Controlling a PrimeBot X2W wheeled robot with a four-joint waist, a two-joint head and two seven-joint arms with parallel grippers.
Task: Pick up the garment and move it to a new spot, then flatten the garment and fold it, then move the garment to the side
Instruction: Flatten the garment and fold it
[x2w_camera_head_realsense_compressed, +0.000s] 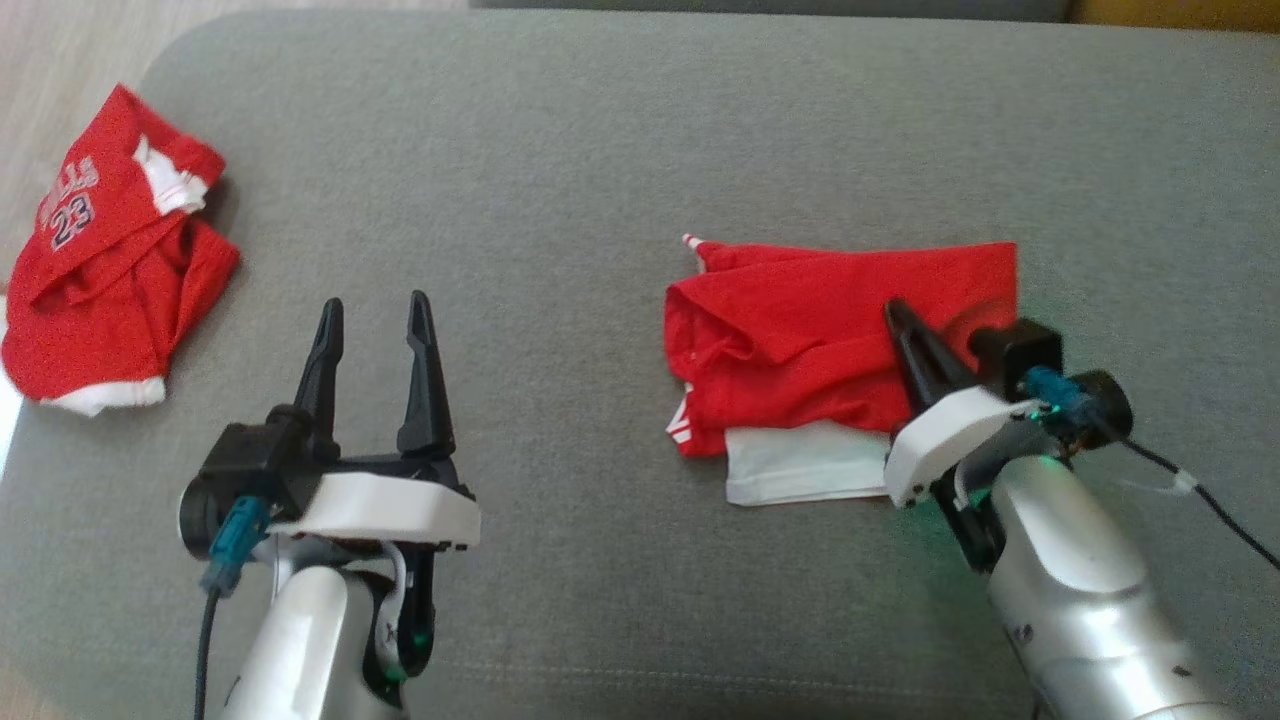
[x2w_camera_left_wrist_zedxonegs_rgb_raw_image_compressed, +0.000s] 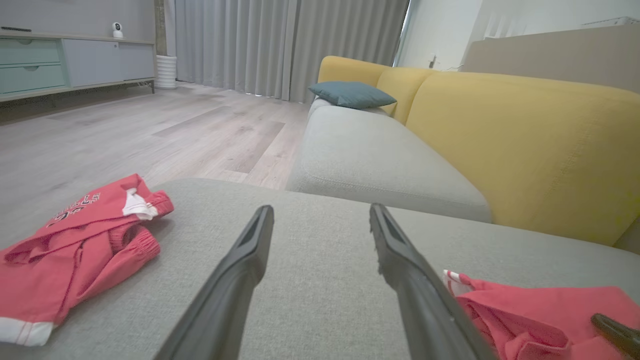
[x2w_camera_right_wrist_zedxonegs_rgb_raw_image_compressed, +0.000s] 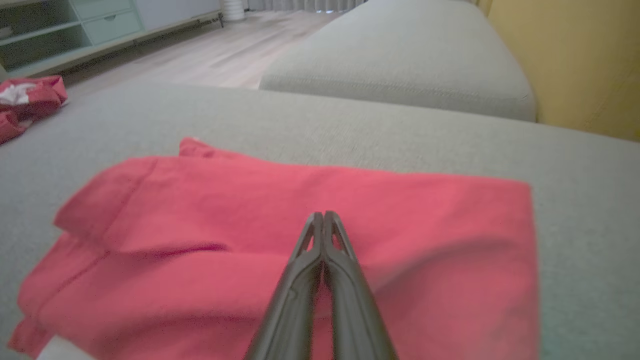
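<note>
A folded red garment lies right of the grey seat cushion's middle, the right gripper hovering over its near right part, fingers clenched together with no cloth visibly pinched, while the left gripper hangs released over bare cushion. Light, limp and loosely layered, the bundle would likely spill open if lifted by one layer; a pinch through all layers at its right edge looks safest.
</note>
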